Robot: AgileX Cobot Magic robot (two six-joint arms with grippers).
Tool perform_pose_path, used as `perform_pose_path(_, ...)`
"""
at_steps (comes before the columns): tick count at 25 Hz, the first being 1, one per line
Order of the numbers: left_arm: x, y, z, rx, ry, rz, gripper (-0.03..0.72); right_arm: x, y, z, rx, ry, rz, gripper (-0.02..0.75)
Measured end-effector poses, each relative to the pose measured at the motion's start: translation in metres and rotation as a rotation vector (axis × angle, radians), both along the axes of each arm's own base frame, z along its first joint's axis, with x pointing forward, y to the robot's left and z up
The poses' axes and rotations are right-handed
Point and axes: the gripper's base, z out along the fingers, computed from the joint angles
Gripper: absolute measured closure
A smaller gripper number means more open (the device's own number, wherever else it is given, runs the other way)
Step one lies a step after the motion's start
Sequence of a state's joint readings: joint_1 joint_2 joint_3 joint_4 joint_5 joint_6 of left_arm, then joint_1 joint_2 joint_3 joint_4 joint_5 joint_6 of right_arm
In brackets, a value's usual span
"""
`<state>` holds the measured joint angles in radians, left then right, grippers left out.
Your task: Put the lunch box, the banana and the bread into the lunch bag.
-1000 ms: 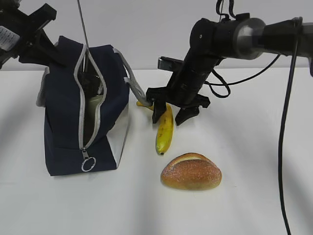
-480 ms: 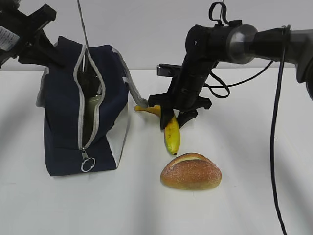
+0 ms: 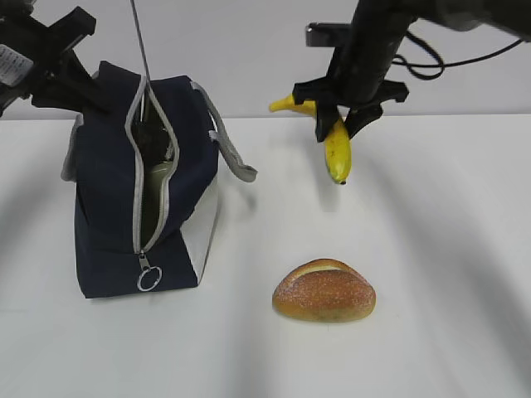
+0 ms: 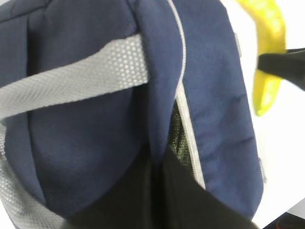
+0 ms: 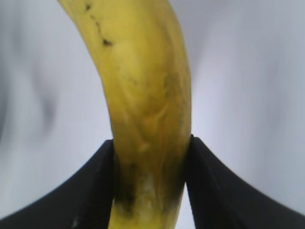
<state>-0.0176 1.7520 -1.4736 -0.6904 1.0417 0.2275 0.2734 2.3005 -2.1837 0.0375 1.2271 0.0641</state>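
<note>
The navy lunch bag (image 3: 108, 199) stands at the left with its zipper open. A pale green patch inside the opening is the lunch box (image 3: 158, 189). My left gripper (image 4: 159, 191) is shut on a fold of the bag's top edge, beside the grey handle (image 4: 71, 81). My right gripper (image 3: 338, 124) is shut on the banana (image 3: 336, 151) and holds it in the air to the right of the bag, tip hanging down. In the right wrist view both fingers (image 5: 97, 167) press the banana (image 5: 147, 109). The bread (image 3: 324, 291) lies on the table at the front.
The white table (image 3: 431, 249) runs under everything. The bag's near grey handle (image 3: 232, 153) droops to the right. A metal ring pull (image 3: 149, 280) hangs at the bottom of the zipper. A thin rod (image 3: 139, 41) rises behind the bag.
My right gripper closed on the banana and lifted it off the table, up and to the right. The bag, bread and left arm stayed put.
</note>
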Motion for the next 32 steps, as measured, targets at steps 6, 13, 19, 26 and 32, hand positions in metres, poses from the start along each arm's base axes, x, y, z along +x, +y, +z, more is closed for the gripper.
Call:
perform_pose_path(6,0.000,-0.001,0.001,-0.021,0.000,0.004,0.691,-0.018,-0.007,0.064,0.115,-0.093,0.000,0.415)
perform_pose_path(13,0.001,-0.004,0.003,-0.062,0.002,0.012,0.691,-0.042,0.028,0.095,0.294,-0.099,0.111,0.415)
perform_pose_path(19,0.001,-0.004,0.004,-0.073,0.002,0.014,0.691,-0.064,0.077,0.096,0.336,-0.072,0.231,0.415)
perform_pose_path(26,0.001,-0.004,0.003,-0.071,0.001,0.011,0.691,-0.071,0.112,0.068,0.330,0.000,0.296,0.415)
perform_pose_path(32,0.001,-0.005,0.003,-0.075,-0.002,0.014,0.691,-0.063,0.106,0.053,0.220,-0.006,0.256,0.415)
